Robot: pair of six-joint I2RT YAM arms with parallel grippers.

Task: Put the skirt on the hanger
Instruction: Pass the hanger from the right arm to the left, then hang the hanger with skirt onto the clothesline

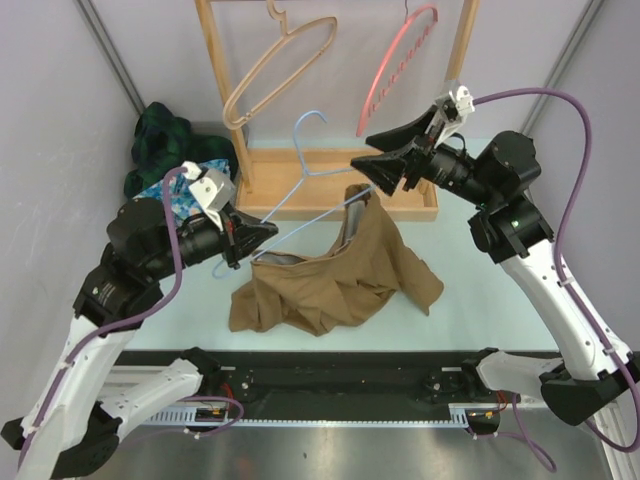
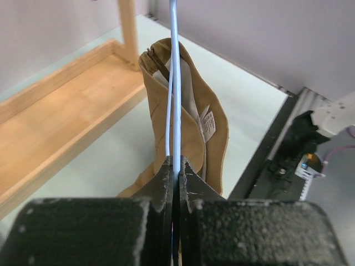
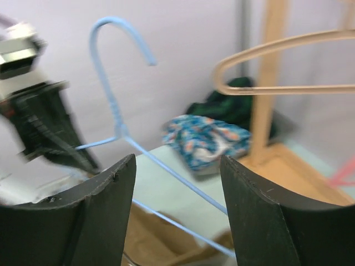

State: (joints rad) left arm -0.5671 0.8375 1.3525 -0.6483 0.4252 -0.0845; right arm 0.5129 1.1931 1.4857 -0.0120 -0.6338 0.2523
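Two claws noted: left claw is clamping shut on the blue wire hanger; right claw is standing open, gripping nothing. Wooden tray is holding the rack post. Brown skirt is lying crumpled on the table, its raised end taking the hanger wire. Only the left wrist view is showing its white label.

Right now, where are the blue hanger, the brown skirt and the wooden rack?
blue hanger (image 2: 176, 83), left wrist view, on its wire arm.
brown skirt (image 1: 340, 280), top view, middle of the cloth.
wooden rack (image 1: 223, 80), top view, on its left post.
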